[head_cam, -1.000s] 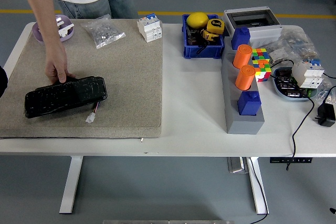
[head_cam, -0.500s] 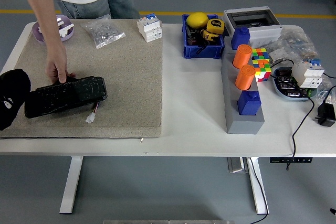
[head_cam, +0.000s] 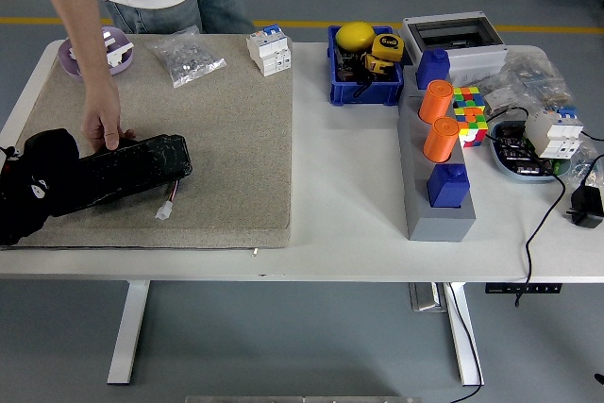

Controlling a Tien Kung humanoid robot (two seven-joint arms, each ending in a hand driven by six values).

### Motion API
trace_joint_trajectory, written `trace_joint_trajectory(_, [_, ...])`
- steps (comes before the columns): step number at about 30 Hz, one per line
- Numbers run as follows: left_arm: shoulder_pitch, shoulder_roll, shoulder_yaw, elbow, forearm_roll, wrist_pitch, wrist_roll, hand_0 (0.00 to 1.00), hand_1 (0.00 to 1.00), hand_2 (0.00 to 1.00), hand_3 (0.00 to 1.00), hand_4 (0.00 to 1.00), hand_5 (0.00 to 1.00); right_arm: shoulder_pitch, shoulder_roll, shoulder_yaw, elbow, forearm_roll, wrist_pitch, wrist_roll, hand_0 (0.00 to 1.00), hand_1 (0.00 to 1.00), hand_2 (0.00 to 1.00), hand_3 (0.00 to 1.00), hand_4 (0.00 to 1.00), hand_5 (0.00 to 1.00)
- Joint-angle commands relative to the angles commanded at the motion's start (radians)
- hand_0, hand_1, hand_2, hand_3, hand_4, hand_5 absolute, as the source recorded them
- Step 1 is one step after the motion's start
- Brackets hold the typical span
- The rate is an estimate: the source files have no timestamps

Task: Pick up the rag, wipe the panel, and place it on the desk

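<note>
Left robot hand point(head_cam: 38, 186) overlaps the black panel's point(head_cam: 127, 169) left end; grip unclear.

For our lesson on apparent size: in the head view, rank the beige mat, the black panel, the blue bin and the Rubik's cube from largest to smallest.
1. beige mat
2. black panel
3. blue bin
4. Rubik's cube
No close calls here.

Workshop: parts bin point(head_cam: 362, 92), circuit breakers point(head_cam: 268, 50)
</note>
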Motion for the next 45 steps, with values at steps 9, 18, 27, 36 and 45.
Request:
trace_joint_trajectory(9, [-0.025, -0.005, 0.047, -0.017, -0.011, 0.006, -0.001, 0.226, 0.13, 0.555, 0.441, 0.05, 0.002, 0.001, -0.001, 0.003, 0.001, -0.002, 0.0, 0.0, 0.771, 0.665, 0.715, 0.708, 0.998, 0.647])
trace_joint_trajectory(18, [-0.076, -0.015, 0.117, 0.002, -0.029, 0.005, -0.003, 0.229, 0.129, 0.555, 0.443, 0.051, 0.002, 0.004, -0.001, 0.0, 0.001, -0.001, 0.0, 0.001, 0.77, 0.663, 0.715, 0.708, 0.998, 0.646])
trace_joint_trajectory(27, [-0.135, -0.016, 0.218, 0.024, -0.054, 0.007, -0.006, 0.228, 0.13, 0.554, 0.445, 0.053, 0.002, 0.003, -0.004, -0.005, 0.002, 0.003, 0.001, 0.0, 0.77, 0.663, 0.715, 0.705, 0.998, 0.644])
trace_joint_trajectory(36, [-0.186, -0.032, 0.285, 0.025, -0.06, 0.009, -0.005, 0.228, 0.13, 0.554, 0.447, 0.057, 0.002, 0.005, -0.004, -0.009, 0.002, 0.006, 0.002, 0.0, 0.77, 0.663, 0.714, 0.704, 0.998, 0.644])
trace_joint_trajectory(45, [-0.225, -0.038, 0.353, 0.036, -0.049, 0.017, -0.008, 0.228, 0.13, 0.55, 0.444, 0.05, 0.002, 0.005, -0.007, -0.016, 0.005, 0.009, 0.004, -0.001, 0.77, 0.663, 0.715, 0.704, 0.998, 0.643])
